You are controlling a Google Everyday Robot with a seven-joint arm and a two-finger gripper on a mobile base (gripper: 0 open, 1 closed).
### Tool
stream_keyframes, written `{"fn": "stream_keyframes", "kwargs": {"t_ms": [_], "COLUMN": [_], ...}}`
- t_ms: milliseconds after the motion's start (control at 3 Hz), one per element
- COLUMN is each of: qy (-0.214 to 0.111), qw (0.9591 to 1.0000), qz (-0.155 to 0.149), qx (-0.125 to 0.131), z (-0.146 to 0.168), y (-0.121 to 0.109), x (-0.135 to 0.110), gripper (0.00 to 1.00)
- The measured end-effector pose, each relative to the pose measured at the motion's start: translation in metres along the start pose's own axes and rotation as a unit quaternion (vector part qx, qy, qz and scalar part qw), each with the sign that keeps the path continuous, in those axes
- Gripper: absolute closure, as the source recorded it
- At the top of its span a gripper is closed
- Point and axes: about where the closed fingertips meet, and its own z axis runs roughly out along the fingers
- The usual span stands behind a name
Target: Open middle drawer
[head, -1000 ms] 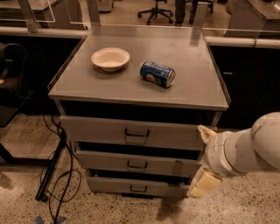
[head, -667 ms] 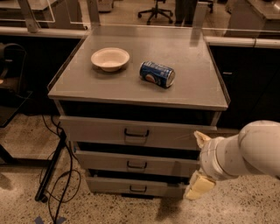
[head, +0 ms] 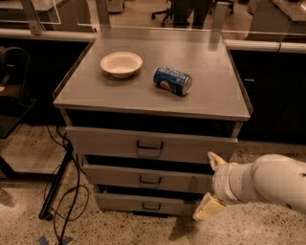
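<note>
Speckled stone floor [head: 28,153] is spreading around a grey metal cabinet [head: 215,91] in a dim workroom; chair bases [head: 165,10] at the back are being cut off by the top edge; dark cables [head: 71,191] are trailing down the left side.

A white bowl [head: 121,63] and a blue drinks can [head: 172,81], lying on its side, are resting close together on the cabinet top.

A white robot arm [head: 270,184] is reaching in from the lower right, its far end running out of view; the gripper [head: 211,184] is hanging just in front of the right ends of the drawers, its two cream fingers [head: 208,208] standing apart, clamped on nothing; whether it is touching a drawer front cannot be told.

The middle drawer [head: 119,176] is sitting between the top drawer [head: 105,141] and the bottom drawer [head: 119,202]; it is showing a low, wide grey front with one small dark loop handle [head: 150,180] at its centre; its right end is being covered by the gripper; a dark shadowed gap is lying above it, and its inside is hidden.
</note>
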Motion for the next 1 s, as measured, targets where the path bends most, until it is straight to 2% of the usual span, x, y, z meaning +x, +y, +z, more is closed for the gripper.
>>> {"fn": "stream_keyframes", "kwargs": {"t_ms": [333,667,1000], "qy": [-0.018,-0.018,-0.016], "qw": [0.9997,0.9997,0.9995], "qz": [0.011,0.011,0.008], "qx": [-0.010,-0.010,-0.026], "z": [0.037,0.037,0.060], "y": [0.001,0.001,0.014], "x": [0.008,0.008,0.012], "gripper": [0.00,0.00,0.00]}}
